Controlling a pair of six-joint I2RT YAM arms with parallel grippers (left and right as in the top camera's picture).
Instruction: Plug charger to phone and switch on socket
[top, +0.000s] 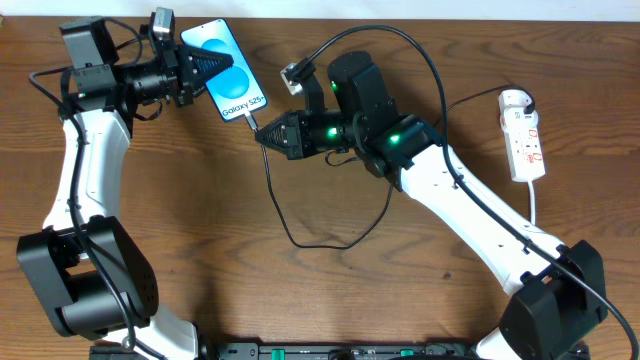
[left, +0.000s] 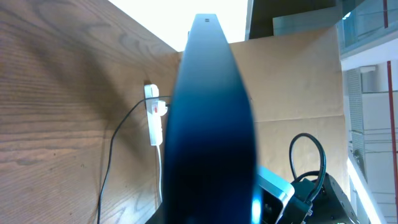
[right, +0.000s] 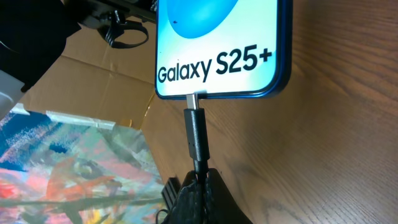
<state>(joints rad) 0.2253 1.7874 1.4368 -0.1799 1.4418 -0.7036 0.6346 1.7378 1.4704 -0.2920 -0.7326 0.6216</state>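
Observation:
The phone (top: 228, 72) with a blue "Galaxy S25+" screen is held tilted above the back left of the table. My left gripper (top: 205, 68) is shut on its left long side; the phone's edge (left: 211, 124) fills the left wrist view. The charger's black cable (top: 290, 215) loops across the table. Its plug tip (right: 194, 121) sits at the phone's bottom port (right: 194, 96). My right gripper (right: 202, 180) is shut on the cable just behind the plug, and shows in the overhead view (top: 268, 132). The white socket strip (top: 524, 135) lies at the far right, also in the left wrist view (left: 153, 118).
A white cord (top: 535, 215) runs from the socket toward the right arm base. A small grey camera sits on the right wrist. Cardboard and a painted sheet (right: 68, 168) show beyond the table edge.

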